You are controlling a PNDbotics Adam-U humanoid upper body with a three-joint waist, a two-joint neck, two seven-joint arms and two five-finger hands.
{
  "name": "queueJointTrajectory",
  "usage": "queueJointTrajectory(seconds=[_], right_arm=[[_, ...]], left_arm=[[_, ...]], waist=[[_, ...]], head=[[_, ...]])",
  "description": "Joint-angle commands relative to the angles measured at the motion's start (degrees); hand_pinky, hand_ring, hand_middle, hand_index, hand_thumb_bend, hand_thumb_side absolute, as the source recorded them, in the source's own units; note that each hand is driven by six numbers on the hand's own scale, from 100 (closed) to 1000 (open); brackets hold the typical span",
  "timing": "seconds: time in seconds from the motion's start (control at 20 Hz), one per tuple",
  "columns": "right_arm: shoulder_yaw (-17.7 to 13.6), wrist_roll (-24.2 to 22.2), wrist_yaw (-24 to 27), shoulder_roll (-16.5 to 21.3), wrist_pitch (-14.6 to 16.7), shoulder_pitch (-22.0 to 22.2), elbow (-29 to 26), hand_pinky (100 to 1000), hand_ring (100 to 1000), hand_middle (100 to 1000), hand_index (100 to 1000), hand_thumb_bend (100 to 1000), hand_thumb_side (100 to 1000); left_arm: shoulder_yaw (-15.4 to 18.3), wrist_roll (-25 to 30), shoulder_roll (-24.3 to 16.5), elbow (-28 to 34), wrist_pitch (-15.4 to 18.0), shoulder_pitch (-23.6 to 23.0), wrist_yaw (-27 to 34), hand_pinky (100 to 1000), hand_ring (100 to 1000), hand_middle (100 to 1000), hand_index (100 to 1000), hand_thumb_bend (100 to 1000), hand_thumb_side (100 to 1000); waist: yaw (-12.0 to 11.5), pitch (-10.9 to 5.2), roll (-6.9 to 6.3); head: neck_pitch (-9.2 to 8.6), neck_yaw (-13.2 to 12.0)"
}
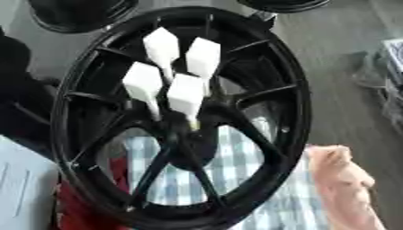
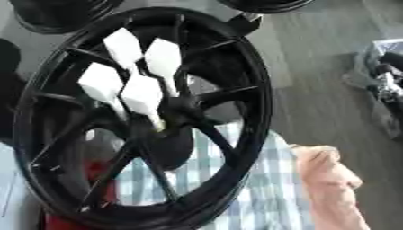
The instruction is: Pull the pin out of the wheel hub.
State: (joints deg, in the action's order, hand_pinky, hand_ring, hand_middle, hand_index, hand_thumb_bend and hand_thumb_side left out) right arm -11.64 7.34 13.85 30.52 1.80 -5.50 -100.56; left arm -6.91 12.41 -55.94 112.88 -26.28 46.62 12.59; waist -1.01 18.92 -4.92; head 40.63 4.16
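- A black wheel hub (image 1: 182,114) with thin spokes is being seen standing tilted, filling most of both eye views.
- Four white pins (image 1: 175,74) with broad, block-like heads are sitting clustered at the hub's centre, their narrow stems converging toward the middle boss.
- The lowest pin (image 2: 143,96) is showing a yellowish tip just above the centre.
- No robot hand is being shown in either view, so how far the hands are open and whether anything is being held cannot be told.
- A blue-and-white checked cloth (image 1: 236,170) is being seen through the lower spokes, behind the hub.
- A pink cloth (image 1: 342,184) is lying just beside the rim at the lower right.
- Something red (image 1: 75,204) is showing at the lower left, behind the rim.
- A grey wooden floor (image 1: 338,54) is lying to the right of the hub.
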Motion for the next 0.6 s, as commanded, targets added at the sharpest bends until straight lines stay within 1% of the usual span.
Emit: queueJointTrajectory(seconds=[0.05, 0.35, 0.6], right_arm=[[-0.7, 0.3, 0.3, 1.8, 0.1, -0.4, -1.4, 733, 807, 866, 861, 100, 487], [-0.7, 0.5, 0.3, 1.8, 0.1, -0.4, -1.4, 733, 807, 866, 861, 100, 487], [-0.7, 0.5, 0.3, 1.8, 0.1, -0.5, -1.5, 733, 807, 866, 861, 100, 484]], left_arm=[[0.2, -3.4, -1.9, 0.4, 0.1, 0.2, 2.2, 565, 661, 634, 746, 100, 689], [-1.4, -9.0, -2.2, 1.5, 0.0, -0.5, 4.8, 564, 660, 633, 745, 100, 689], [-1.8, -10.2, -2.3, 1.7, 0.0, -0.6, 5.5, 561, 652, 625, 734, 100, 686]], waist=[[0.1, -1.05, 0.2], [0.2, -0.96, 0.22], [0.2, -0.96, 0.22]], head=[[-0.4, -0.1], [-0.48, -0.1], [-0.52, -0.1]])
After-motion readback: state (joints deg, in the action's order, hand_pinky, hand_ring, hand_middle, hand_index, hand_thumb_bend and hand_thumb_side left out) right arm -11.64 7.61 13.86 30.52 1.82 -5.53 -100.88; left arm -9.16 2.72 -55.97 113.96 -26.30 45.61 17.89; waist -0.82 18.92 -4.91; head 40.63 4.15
